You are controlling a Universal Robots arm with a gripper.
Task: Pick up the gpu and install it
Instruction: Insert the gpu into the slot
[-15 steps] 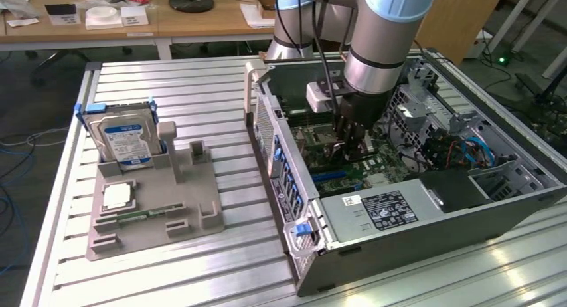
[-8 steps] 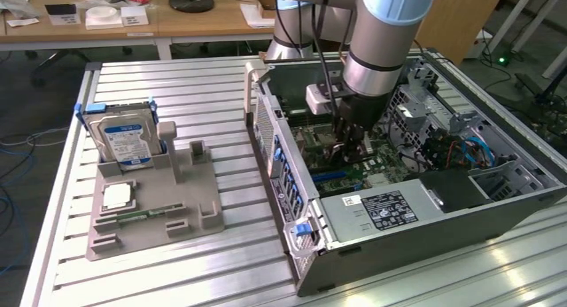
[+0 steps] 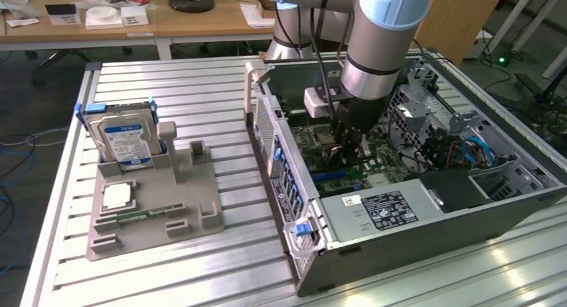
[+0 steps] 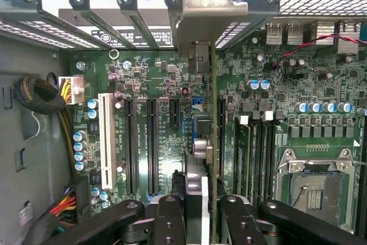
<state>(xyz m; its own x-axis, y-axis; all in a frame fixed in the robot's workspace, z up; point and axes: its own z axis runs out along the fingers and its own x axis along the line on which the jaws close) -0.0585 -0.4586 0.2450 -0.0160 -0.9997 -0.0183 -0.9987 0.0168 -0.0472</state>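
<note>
One gpu (image 4: 210, 142), edge-on, clamped in gripper (image 4: 198, 213) above motherboard (image 4: 155, 84). Risk: misalignment with slot could jam or bend card.

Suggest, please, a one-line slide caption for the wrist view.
Pincer shut on the gpu, held edge-on over the motherboard slots inside the open computer case.

A Universal Robots arm (image 3: 376, 48) in silver-grey tubing, with pale blue joint caps and a black band at the wrist. Black cables run down to a white box-shaped wrist unit (image 3: 317, 102). The claw (image 4: 195, 216) is matt black, with round screw heads on its linkages.
</note>
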